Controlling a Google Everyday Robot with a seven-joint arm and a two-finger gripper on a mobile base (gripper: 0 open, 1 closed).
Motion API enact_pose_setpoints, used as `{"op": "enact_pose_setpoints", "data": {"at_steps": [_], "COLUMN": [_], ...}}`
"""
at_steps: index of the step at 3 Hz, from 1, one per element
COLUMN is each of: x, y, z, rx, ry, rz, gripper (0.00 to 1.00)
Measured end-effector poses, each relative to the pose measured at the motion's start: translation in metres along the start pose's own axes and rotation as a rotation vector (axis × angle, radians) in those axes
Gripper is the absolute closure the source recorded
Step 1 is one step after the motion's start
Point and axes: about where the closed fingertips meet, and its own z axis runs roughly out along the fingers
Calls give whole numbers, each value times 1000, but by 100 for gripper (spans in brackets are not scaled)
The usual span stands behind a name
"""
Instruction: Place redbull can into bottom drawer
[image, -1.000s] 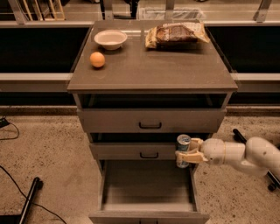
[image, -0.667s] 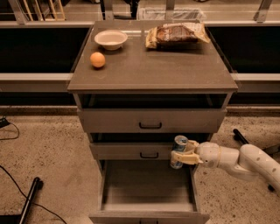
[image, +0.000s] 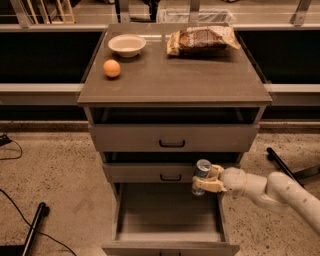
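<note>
My gripper (image: 206, 179) reaches in from the right on a white arm and is shut on the redbull can (image: 201, 174), a slim silver can with a shiny round top, held upright. The can hangs over the right rear part of the bottom drawer (image: 170, 212), which is pulled open and shows a smooth grey floor. The can sits just in front of the middle drawer's face.
The cabinet top (image: 175, 75) holds a white bowl (image: 127, 45), an orange (image: 112, 68) and a chip bag (image: 202, 40). The two upper drawers (image: 172, 138) have black handles. A black pole (image: 32, 227) and cables lie on the floor at left.
The gripper with the can has moved a little to the left and slightly down, further over the open bottom drawer.
</note>
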Motion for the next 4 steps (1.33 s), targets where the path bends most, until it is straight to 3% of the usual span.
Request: {"op": "enact_pose_setpoints", "data": {"at_steps": [1, 2, 3, 4], "x": [88, 140, 146, 193], "y": [-18, -26, -26, -26], "z": [13, 21, 23, 43], "rx": [38, 31, 30, -17], "ry": [20, 33, 30, 57], "rz": [-111, -210, -223, -177], "gripper": [100, 100, 100, 100]}}
